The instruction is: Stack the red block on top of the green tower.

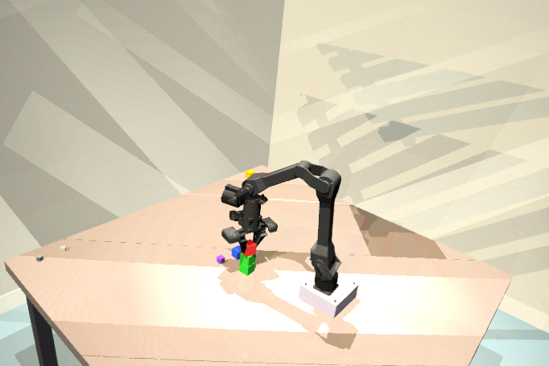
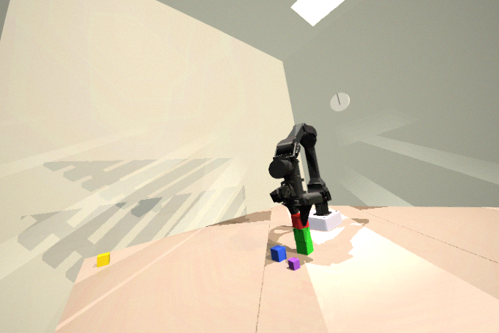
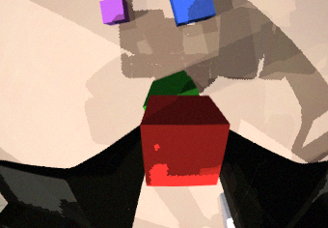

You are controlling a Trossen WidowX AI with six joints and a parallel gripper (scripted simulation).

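Note:
My gripper (image 1: 250,245) (image 2: 299,220) (image 3: 179,128) is shut on the red block (image 1: 250,248) (image 2: 299,221) (image 3: 184,140). It holds the block right over the green tower (image 1: 246,264) (image 2: 303,240), which stands upright on the table. In the top and exterior views the red block's underside sits at or just above the tower's top; I cannot tell whether they touch. In the wrist view only a sliver of the green tower (image 3: 172,85) shows behind the red block, which hides most of it.
A blue block (image 1: 236,252) (image 2: 278,252) (image 3: 191,1) and a small purple block (image 1: 220,259) (image 2: 294,263) (image 3: 113,10) lie close beside the tower. A yellow block (image 1: 249,173) (image 2: 103,259) sits at the far table corner. The arm's white base (image 1: 328,296) (image 2: 327,220) stands nearby.

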